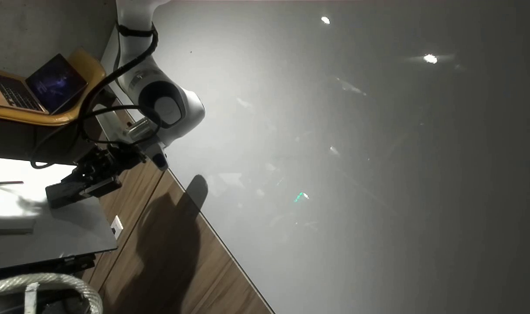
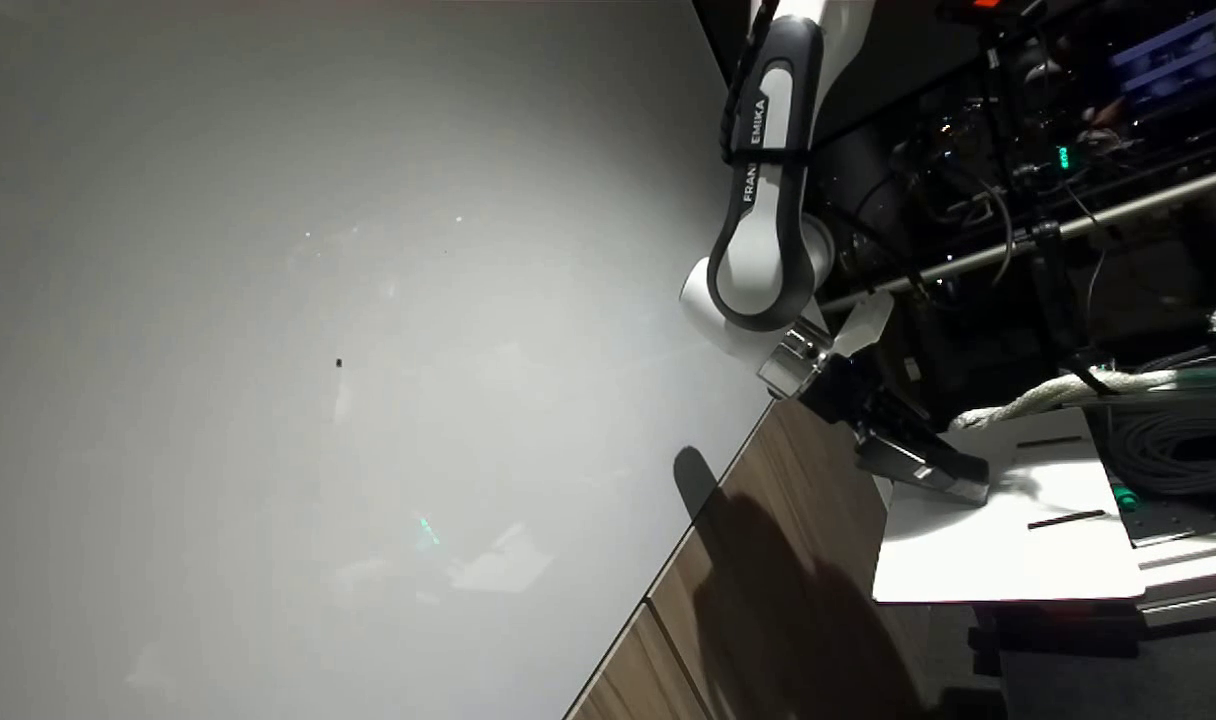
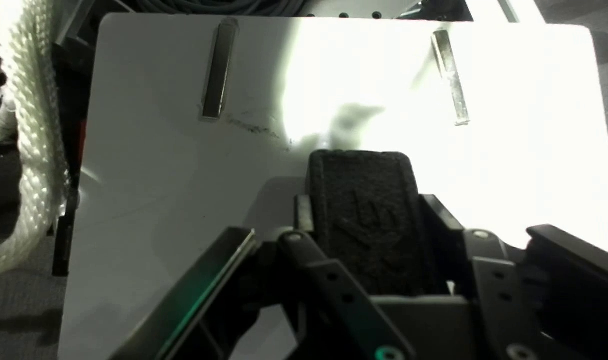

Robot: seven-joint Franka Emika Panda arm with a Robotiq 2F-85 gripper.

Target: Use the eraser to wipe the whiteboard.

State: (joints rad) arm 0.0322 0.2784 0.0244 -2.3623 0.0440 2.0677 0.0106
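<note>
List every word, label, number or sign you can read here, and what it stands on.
"FRAN": on the robot arm, cut off at a black strap.
"EMIKA": on the same arm, past the strap.
Marks on the eraser: too unclear to read.
Green glowing marks in the dark background: too small.
Laptop screen and keyboard: too small or blurred.

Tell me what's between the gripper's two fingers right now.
The dark eraser. The wrist view shows it gripped between the fingers of the gripper, with its far end sticking out beyond them.
</note>
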